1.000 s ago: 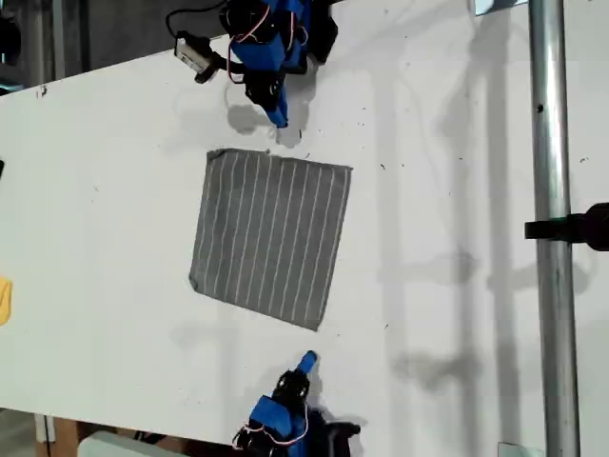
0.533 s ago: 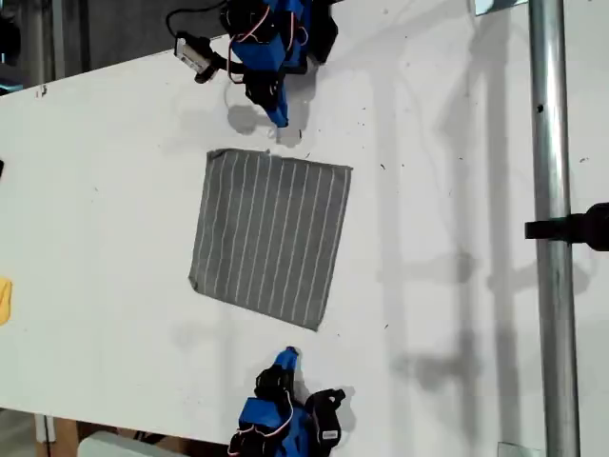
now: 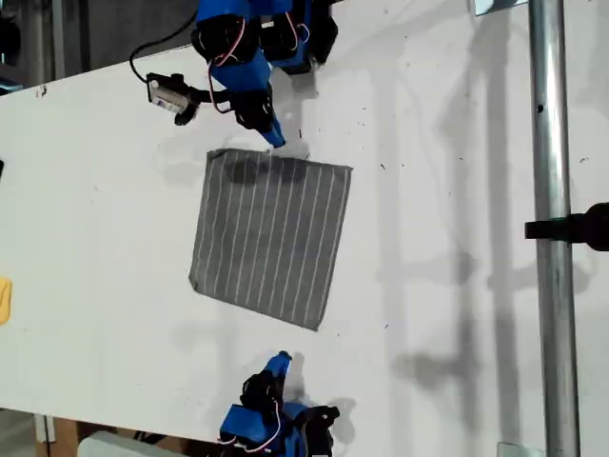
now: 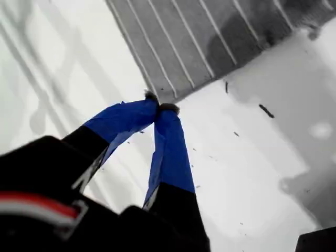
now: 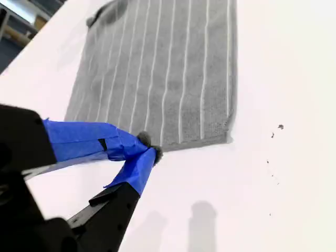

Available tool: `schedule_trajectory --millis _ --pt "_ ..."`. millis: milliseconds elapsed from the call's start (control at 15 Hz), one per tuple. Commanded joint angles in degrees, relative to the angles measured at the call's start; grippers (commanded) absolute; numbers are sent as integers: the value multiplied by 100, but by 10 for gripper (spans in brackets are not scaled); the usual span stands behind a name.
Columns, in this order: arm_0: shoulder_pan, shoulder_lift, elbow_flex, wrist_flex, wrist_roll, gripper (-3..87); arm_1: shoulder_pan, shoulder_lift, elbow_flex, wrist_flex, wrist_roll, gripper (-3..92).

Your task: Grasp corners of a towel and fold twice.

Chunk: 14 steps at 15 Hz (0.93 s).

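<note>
Both end effectors clenched empty beside towel (image 3: 270,241) edges, first (image 4: 159,108), second (image 5: 148,147); risk sliding past corners unless reopened.

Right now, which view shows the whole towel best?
The exterior view: the towel lies flat with all four corners visible. The first wrist view shows only one edge strip beyond my first gripper; the second wrist view shows most of it, cut off at the frame, beyond my second gripper.
</note>
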Motion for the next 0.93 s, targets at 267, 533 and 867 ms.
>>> schedule_trajectory --millis 267,533,867 --pt "431 -2909 -3876 1362 1187 -32 -1679 -3683 -4570 1134 -1072 -3" --pt "536 -4219 -5229 2092 1644 -32 -1784 -4192 -4922 1450 -1705 233" --pt "510 -4280 -5063 2083 1626 -31 -1178 -4869 -3340 835 -2443 255"
